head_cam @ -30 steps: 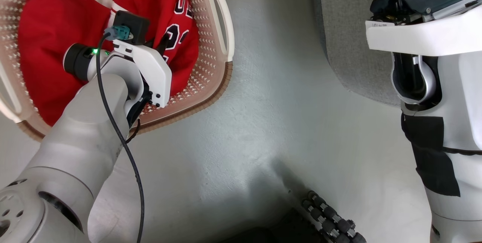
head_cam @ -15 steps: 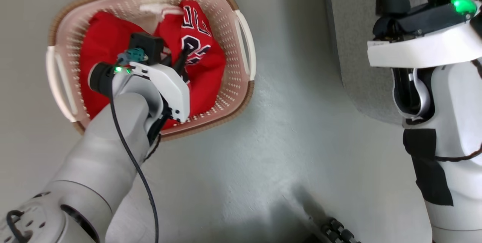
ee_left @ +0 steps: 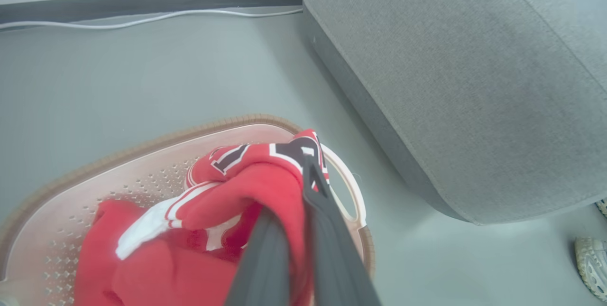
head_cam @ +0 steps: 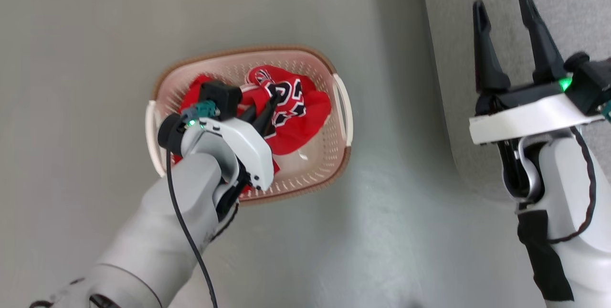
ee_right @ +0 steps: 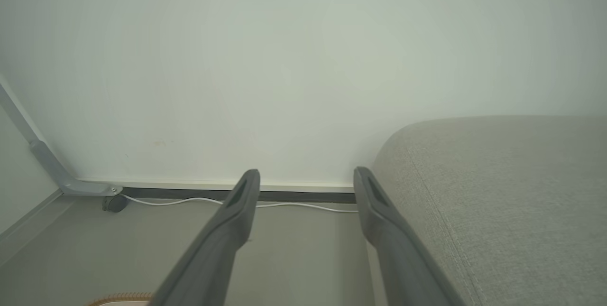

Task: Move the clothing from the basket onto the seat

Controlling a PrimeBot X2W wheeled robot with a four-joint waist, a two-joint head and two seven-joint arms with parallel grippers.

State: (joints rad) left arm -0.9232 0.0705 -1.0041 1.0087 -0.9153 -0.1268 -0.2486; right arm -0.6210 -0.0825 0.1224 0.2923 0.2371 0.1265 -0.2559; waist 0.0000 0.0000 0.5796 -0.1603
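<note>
The basket (head_cam: 342, 107) stands on the grey floor with both red garments in it. My left gripper (head_cam: 265, 107) is shut on the jersey (head_cam: 298, 112), a bunched fold with dark numbers pulled up above the basket. In the left wrist view the jersey (ee_left: 251, 182) is pinched between my fingers (ee_left: 327, 230), and the plain red garment (ee_left: 137, 277) lies below on the basket's floor (ee_left: 61, 230). My right gripper (head_cam: 501, 7) is open and holds nothing, over the edge of the grey seat (head_cam: 453, 59). The seat (ee_left: 474, 83) is to the right of the basket.
A white cable (ee_left: 142, 20) runs along the dark skirting at the wall. A shoe (ee_left: 592, 263) rests on the floor near the seat's corner. Bare floor (head_cam: 382, 227) separates basket and seat. In the right wrist view the open gripper (ee_right: 306, 175) faces the wall beside the seat (ee_right: 498, 192).
The head camera has risen, so the basket looks smaller and more central. My left gripper has lifted with the jersey bunched in it. My right gripper's fingers have come fully into view.
</note>
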